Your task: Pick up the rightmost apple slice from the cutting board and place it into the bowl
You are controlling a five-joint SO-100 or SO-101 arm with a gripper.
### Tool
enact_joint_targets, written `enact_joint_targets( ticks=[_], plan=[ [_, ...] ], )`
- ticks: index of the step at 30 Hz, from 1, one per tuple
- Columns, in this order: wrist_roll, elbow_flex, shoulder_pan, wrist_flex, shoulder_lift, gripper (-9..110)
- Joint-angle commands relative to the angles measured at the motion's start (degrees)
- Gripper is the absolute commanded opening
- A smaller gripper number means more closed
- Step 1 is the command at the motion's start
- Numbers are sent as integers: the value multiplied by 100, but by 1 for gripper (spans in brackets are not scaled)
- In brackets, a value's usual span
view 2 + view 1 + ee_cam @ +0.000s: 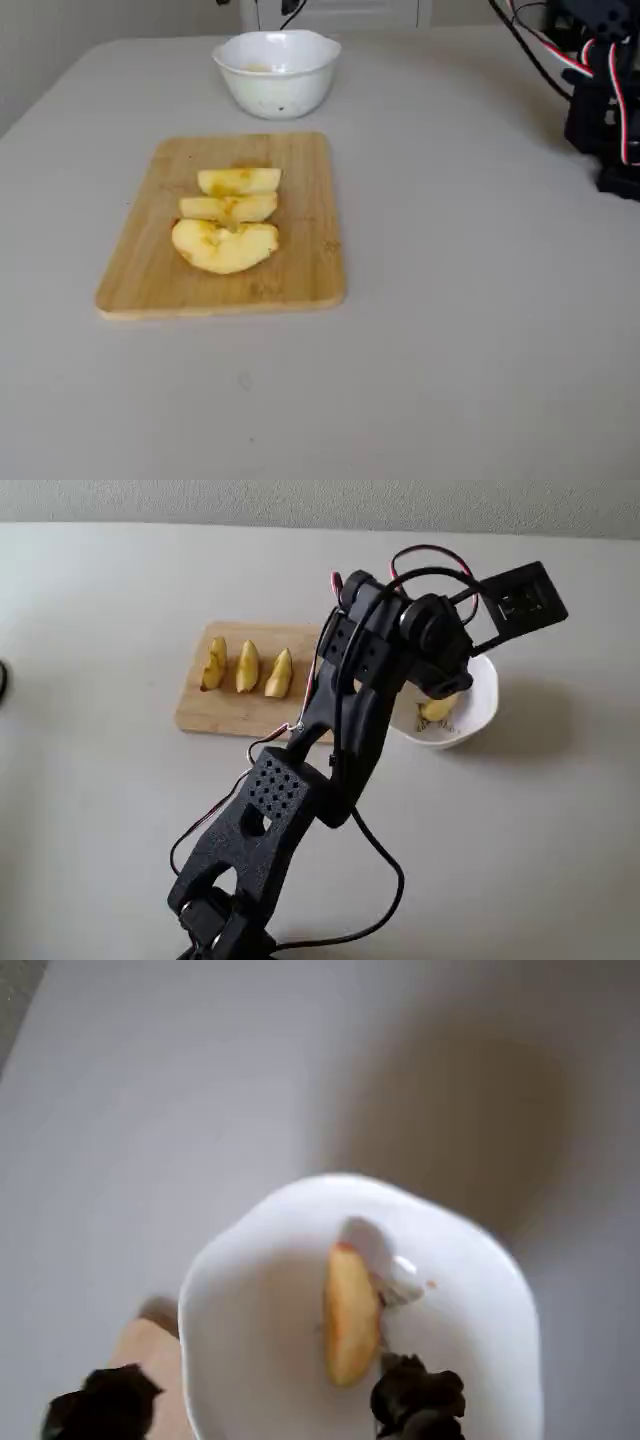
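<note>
White glossy wavy-rimmed bowl (250, 1290) holds the pale-yellow apple wedge (350, 1328). End effector (255, 1405) spread wide, empty, above it. Tan wooden cutting board (300, 270) on matte counter (480, 330).

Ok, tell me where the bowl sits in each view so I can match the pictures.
A fixed view: the bowl is right of centre, partly behind the arm, right of the board.
Wrist view: the bowl fills the lower centre, holding a slice.
Another fixed view: the bowl is at top centre, beyond the board.
Shared landmark: the board; its corner shows at the wrist view's lower left.
</note>
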Motion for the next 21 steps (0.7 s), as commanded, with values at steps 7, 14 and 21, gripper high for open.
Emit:
enact_joint_targets(
  ticks=[7, 14, 21],
  plan=[
    [1213, 343, -1011, 246, 2408, 0],
    [2329, 1793, -1969, 237, 4632, 0],
    [3542, 4359, -3015, 220, 7163, 0]
  ],
)
